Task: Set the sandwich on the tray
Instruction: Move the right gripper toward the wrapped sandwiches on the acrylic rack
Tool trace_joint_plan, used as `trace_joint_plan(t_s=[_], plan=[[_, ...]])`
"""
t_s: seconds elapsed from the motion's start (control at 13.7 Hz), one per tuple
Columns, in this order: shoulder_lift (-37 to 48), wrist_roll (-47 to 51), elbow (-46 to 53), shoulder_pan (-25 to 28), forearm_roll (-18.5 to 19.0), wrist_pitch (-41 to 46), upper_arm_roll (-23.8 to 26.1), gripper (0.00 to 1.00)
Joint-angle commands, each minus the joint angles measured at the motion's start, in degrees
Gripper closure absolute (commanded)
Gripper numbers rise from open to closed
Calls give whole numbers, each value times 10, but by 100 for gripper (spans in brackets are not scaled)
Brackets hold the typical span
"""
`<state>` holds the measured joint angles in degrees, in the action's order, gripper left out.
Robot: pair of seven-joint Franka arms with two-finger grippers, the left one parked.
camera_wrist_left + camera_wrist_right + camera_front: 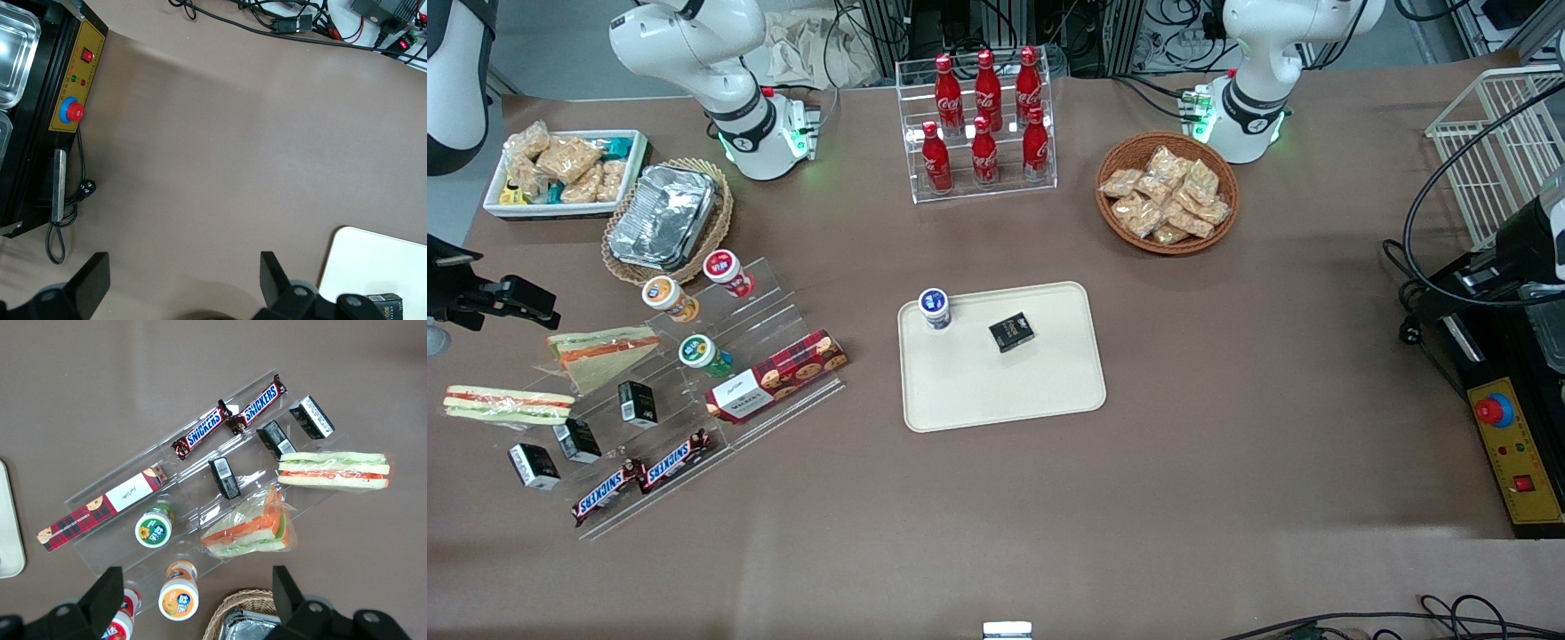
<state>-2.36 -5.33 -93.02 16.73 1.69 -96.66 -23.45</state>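
The sandwich is lying at the working arm's end of the acrylic rack, well apart from the tray, while the gripper is hovering above with fingers spread; soft, light and slick-wrapped, it is probably asking for a gentle pinch across its narrow middle.

Brown table, cable-strewn edge
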Motion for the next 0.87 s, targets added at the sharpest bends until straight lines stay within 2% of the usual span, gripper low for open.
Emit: trace_joint_plan(t_s=[0.0, 0.8], plan=[[10, 8, 0, -1, 2, 2, 2, 1], [-3, 0, 2, -15, 5, 1, -6, 1]])
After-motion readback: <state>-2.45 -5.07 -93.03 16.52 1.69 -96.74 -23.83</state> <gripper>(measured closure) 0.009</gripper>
